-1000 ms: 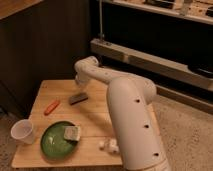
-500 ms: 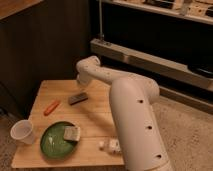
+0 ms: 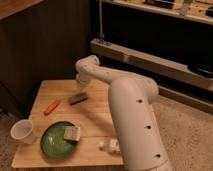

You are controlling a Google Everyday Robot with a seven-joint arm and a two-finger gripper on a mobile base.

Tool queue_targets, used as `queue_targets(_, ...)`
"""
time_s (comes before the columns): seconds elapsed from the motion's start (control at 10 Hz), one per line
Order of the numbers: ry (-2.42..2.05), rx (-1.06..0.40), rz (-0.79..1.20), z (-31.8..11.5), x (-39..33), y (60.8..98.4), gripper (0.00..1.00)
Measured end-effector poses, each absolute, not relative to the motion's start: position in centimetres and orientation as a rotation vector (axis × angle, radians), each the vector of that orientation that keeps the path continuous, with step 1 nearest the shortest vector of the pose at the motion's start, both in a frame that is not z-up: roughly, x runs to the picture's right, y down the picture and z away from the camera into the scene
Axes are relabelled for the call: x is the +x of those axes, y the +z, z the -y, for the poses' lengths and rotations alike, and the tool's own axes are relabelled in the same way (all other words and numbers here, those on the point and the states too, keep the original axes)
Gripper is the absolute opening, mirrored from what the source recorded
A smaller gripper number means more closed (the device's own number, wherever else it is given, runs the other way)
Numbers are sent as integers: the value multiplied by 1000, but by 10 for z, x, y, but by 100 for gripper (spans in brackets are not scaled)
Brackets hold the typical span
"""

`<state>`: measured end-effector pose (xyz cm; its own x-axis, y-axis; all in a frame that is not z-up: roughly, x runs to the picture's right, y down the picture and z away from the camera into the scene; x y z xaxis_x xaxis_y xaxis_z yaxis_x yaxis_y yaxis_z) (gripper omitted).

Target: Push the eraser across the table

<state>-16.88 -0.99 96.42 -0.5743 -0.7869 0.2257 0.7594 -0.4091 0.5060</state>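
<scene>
The white arm (image 3: 134,117) fills the right of the view. Its thick segment rises from the bottom edge, where it is cut off, and a slimmer link reaches left over the worktop (image 3: 92,125) to a rounded joint, then turns down. The arm covers the worktop's right side, so the edge there cannot be seen.

The worktop is pale wood with plank grain. A green plate (image 3: 46,145) lies near its front left, with a pale cup (image 3: 23,132) just left of the plate at the front left corner. A pale square sponge block (image 3: 71,133) rests on the plate's right part.

The eraser (image 3: 77,98) lies flat near the middle of the worktop, towards the back. It is a small, dark grey-black rectangular block with a lighter strip along one long edge. Its long axis runs from lower left to upper right, slightly tilted, the left end nearer the camera. An orange carrot-like thing (image 3: 51,107) lies apart to its left on much the same slant.

The gripper (image 3: 80,83) hangs from the arm's down-turned end, just above and behind the eraser. It is hard to make out against the pale wood. Whether it is open or closed, or touches the eraser, I cannot tell.

A small whitish thing (image 3: 109,145) sits by the arm's base at the front, its shape unclear.
</scene>
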Motion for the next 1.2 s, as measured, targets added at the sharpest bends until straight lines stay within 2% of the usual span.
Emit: queue_targets(1.2, -2047, -63, 786, -4, -187, 995, 0)
